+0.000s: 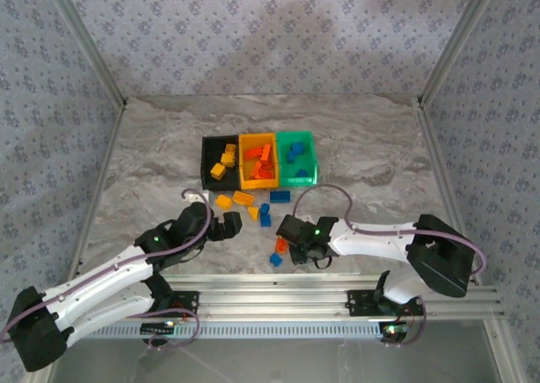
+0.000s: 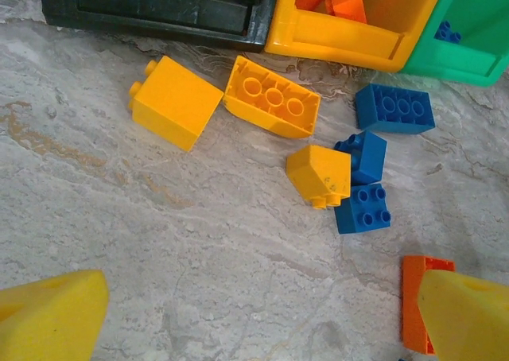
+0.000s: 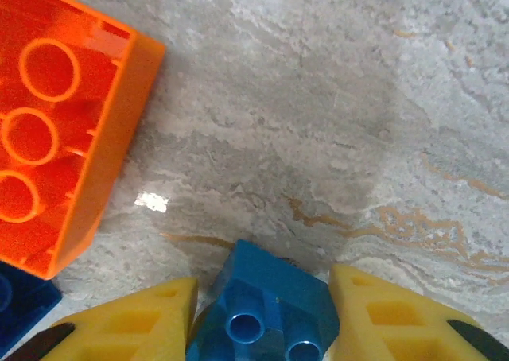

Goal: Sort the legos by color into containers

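Lego bricks (image 1: 244,198), small blue, orange and yellow plastic, lie just before the joined black, yellow and green plastic bins (image 1: 258,186); right gripper (image 3: 262,281) clamps one blue brick (image 3: 266,309) there, left gripper (image 2: 262,285) fingers spread wide.

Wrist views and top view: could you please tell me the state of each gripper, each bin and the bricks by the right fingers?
Left gripper, open, empty.
Right gripper, closed on the blue brick.
Blue brick, pinched on both sides.
Orange brick, free, hollow underside up.
Black bin, holds yellow bricks.
Yellow bin, holds orange bricks.
Green bin, holds blue bricks.
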